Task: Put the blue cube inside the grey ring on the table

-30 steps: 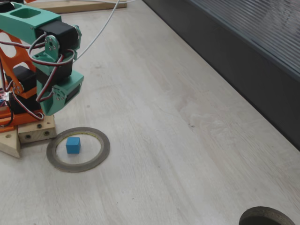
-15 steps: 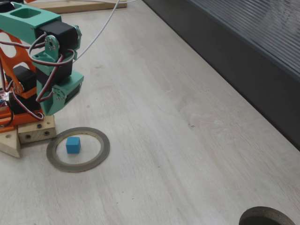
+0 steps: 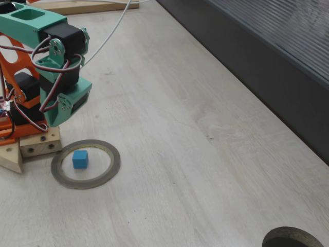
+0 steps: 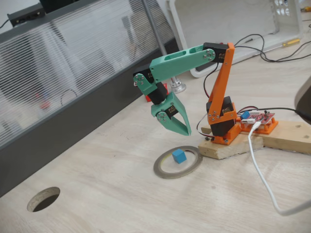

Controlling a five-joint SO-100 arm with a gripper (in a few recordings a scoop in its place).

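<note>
The blue cube [image 3: 79, 159] [image 4: 179, 156] rests on the table [image 3: 195, 154] inside the grey ring [image 3: 112, 167] [image 4: 163, 171], toward the ring's side nearest the arm's base. It touches nothing but the table. My green gripper [image 4: 186, 132] hangs above and just behind the ring, clear of the cube, fingers pointing down and meeting at their tips with nothing between them. In the overhead view the folded green and orange arm [image 3: 56, 77] stands up and to the left of the ring.
The arm's orange base sits on a wooden block [image 4: 243, 141] right beside the ring. A white cable [image 4: 265, 179] trails across the table. A round hole [image 3: 293, 237] [image 4: 43, 199] lies far from the ring. A dark wall panel [image 3: 267, 77] borders the table.
</note>
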